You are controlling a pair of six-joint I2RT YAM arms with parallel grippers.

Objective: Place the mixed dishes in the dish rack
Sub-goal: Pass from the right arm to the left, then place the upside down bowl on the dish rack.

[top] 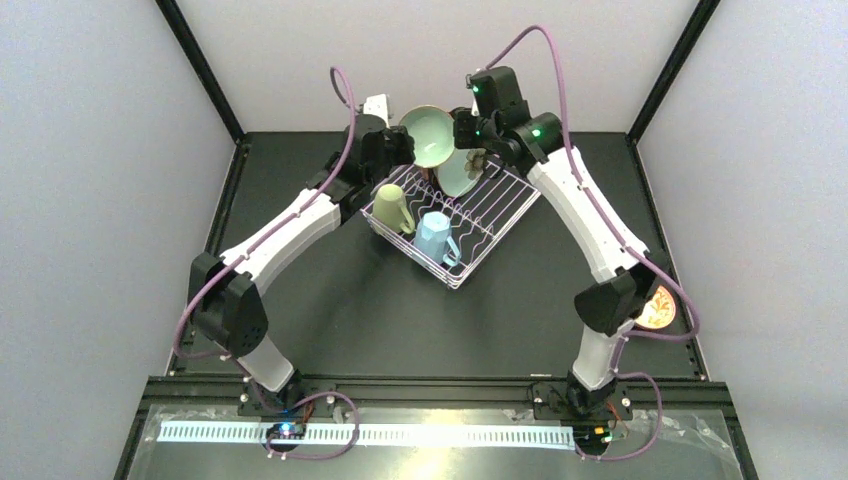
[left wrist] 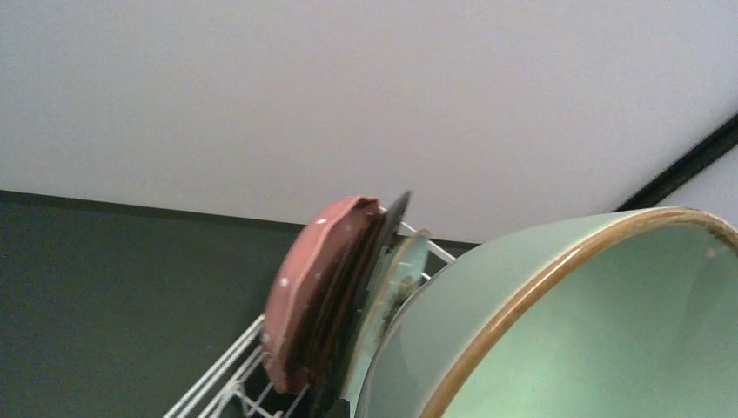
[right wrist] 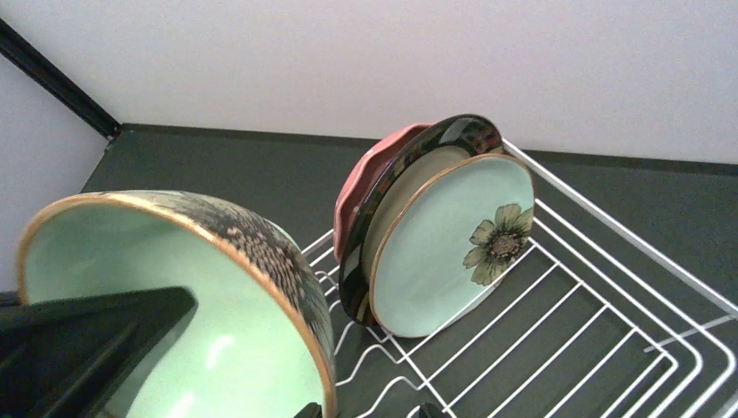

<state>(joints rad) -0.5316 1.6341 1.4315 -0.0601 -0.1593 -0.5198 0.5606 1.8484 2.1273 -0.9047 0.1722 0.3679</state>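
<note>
Load: pale-green bowl (top: 432, 135), tipped on its side in the air between the two end effectors, over the far end of the dish rack (top: 500, 215).
Left: left end effector (top: 403, 148) sits at the bowl's left edge and pinches its rim; in the right wrist view a dark finger (right wrist: 96, 340) lies inside the bowl.
Right: right end effector (top: 468, 128) is just right of the bowl, its tips spread at the bowl's rim.
Plates: pink dotted plate (right wrist: 352, 187), dark-rimmed plate (right wrist: 452, 131) and mint flowered plate (right wrist: 452, 244) stand on edge, packed together in the rack, just below the right end effector.
Mugs: light-green mug (top: 393, 207) and light-blue mug (top: 435, 237) sit side by side in the rack, on the near side of both end effectors.
Stray: small orange-patterned bowl (top: 655, 308) on the surface (top: 350, 320), well apart from both end effectors, partly hidden by the right arm.
</note>
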